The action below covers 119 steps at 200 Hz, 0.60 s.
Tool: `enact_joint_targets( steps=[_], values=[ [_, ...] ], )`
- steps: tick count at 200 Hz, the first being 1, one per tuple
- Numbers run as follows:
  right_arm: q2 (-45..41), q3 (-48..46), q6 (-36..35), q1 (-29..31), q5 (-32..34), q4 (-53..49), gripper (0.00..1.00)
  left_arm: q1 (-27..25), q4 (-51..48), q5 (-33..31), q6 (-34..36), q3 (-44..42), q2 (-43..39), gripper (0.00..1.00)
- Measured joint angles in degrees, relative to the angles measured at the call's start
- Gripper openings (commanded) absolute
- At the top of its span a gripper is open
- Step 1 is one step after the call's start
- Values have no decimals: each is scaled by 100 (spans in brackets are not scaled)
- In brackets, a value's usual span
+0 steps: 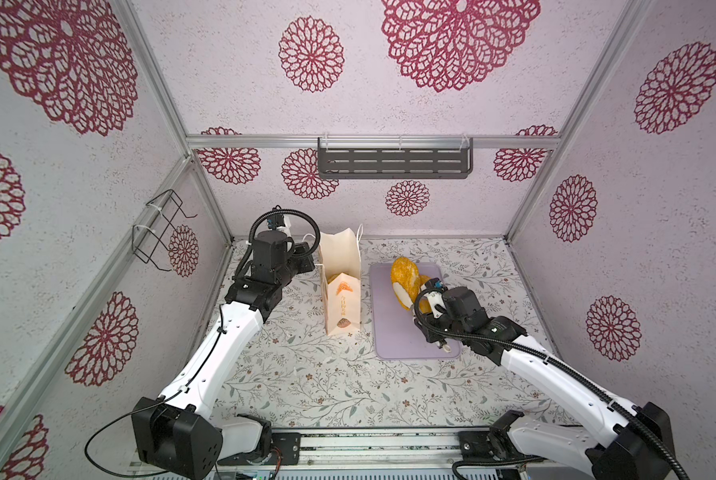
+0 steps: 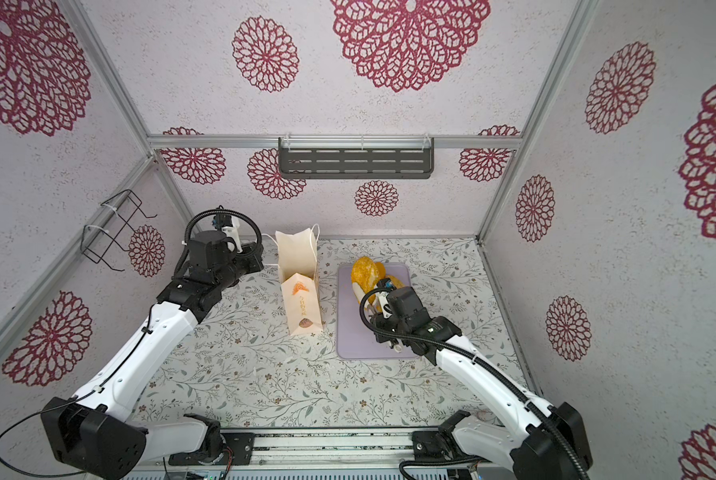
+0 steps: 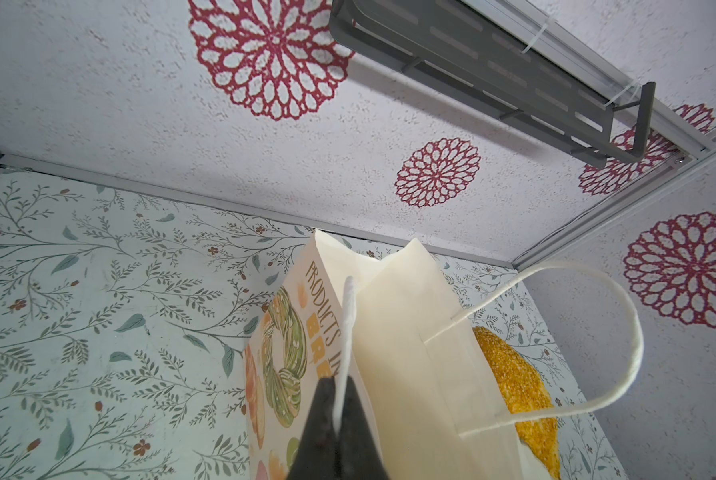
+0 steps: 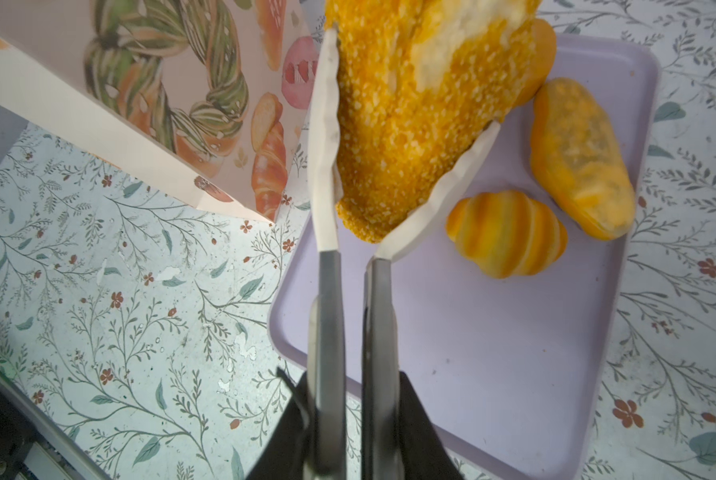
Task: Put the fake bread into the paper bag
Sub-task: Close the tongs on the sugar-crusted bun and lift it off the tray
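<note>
- Work surface: a flat table [image 1: 306, 374] covered with a pale sheet printed with grey-green sprigs and small red-brown flowers. The right wrist view shows white scuffs [image 4: 169, 273] in the print.
- Enclosure: pale textured walls [image 1: 464, 212] bear crimson rosettes [image 1: 311, 54] and meet at aluminium frame posts [image 1: 155, 79].
- Fixtures: a dark grey slotted shelf [image 1: 393, 163] hangs from the back-wall crossbar, and a black wire rack [image 1: 161, 232] is tied to the left wall. Both appear in both top views.
- Front edge: a rail [image 1: 369, 446] carries both arm bases.
- Lilac tray [image 1: 393, 332]: lies flat on the table, right of centre.
- Paper bag [image 1: 342, 282]: stands upright near the back wall with its mouth open. It is just left of the tray, with a strip of table between them.
- Left gripper [image 3: 339, 415]: the jaws are pressed together on one white cord handle [image 3: 346, 316] at the bag's mouth. The second handle [image 3: 638, 345] loops free.
- Right gripper [image 4: 354, 407]: clamped around the metal arms of the tongs [image 4: 331, 311], whose white tips pinch the near end of the large loaf [image 4: 410, 124].
- Large loaf: held on end and tilted over the tray's far half, beside the bag. Whether it touches the tray cannot be determined.
- Ribbed roll [image 4: 506, 235] and oval roll [image 4: 580, 158]: lie close together on the tray, just beside the loaf.
</note>
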Motion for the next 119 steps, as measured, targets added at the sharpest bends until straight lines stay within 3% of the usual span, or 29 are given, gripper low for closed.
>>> enact_joint_targets(
  steps=[29,119],
  values=[
    [-9,256,48,186,181,-72,19,-4,-22,24,-13,0,-2,0],
    [-61,907,205,483,533,-562,18,-13,-52,42,-98,0,-2,0]
  ],
)
